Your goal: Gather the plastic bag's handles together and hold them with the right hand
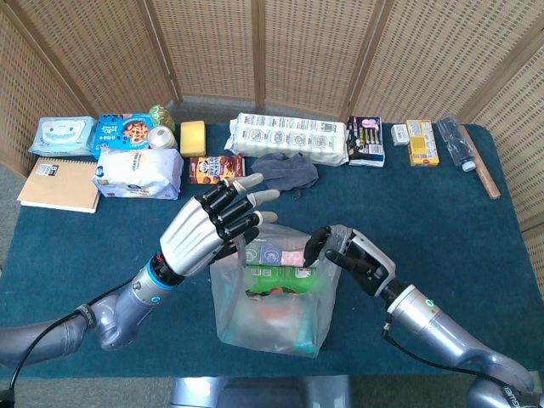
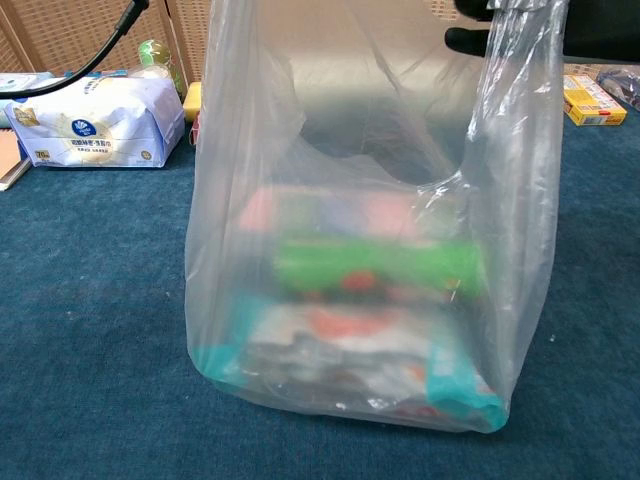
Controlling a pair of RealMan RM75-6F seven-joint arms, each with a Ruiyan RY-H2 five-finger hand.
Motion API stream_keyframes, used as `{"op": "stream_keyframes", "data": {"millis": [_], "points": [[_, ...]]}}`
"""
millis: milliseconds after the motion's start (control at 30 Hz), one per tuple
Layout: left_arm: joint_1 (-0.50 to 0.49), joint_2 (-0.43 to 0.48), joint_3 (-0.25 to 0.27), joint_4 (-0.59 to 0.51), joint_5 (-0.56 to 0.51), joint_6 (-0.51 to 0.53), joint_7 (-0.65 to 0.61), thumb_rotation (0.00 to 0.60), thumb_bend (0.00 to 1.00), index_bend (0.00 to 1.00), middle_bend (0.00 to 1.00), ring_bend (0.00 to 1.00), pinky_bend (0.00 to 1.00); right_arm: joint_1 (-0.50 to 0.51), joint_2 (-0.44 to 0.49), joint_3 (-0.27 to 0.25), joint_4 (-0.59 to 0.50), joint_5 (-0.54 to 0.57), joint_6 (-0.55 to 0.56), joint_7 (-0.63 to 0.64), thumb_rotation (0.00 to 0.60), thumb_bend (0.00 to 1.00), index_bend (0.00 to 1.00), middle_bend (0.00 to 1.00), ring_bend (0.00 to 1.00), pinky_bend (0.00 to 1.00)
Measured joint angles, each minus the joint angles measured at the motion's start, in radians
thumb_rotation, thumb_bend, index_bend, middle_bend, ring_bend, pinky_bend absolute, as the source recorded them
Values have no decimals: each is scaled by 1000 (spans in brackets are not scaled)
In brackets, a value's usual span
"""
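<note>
A clear plastic bag stands upright on the blue-carpeted table, at about 6 o'clock from the table's middle, filled with groceries, including a green packet. The left hand is raised at the bag's 10 o'clock corner, fingers spread, gripping the left handle. The right hand, at the bag's 2 o'clock corner, has the right handle looped over its fingers. In the chest view the bag fills the frame, its sides drawn upward. A grey cloth lies at 12 o'clock beyond the bag.
</note>
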Motion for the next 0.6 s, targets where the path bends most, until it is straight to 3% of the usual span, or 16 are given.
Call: {"op": "stream_keyframes", "data": {"millis": [100, 200, 300, 600], "points": [[-12, 3, -7, -1, -10, -14, 14, 600, 281, 286, 232, 119, 254, 9, 4, 0, -2, -15, -11, 19, 355, 181, 411, 443, 413, 339], [-24, 6, -13, -3, -20, -24, 24, 600, 271, 261, 224, 111, 244, 16, 7, -1, -2, -41, -14, 50, 257, 171, 400, 427, 391, 324], [-32, 8, -17, -3, -29, -30, 26, 600, 264, 253, 223, 108, 243, 20, 11, -4, 3, -79, -7, 99, 203, 170, 398, 423, 386, 315], [-56, 3, -20, -4, -43, -41, 39, 600, 249, 234, 222, 101, 241, 59, 18, -37, 25, -172, 24, 215, 167, 161, 366, 388, 346, 287]]}}
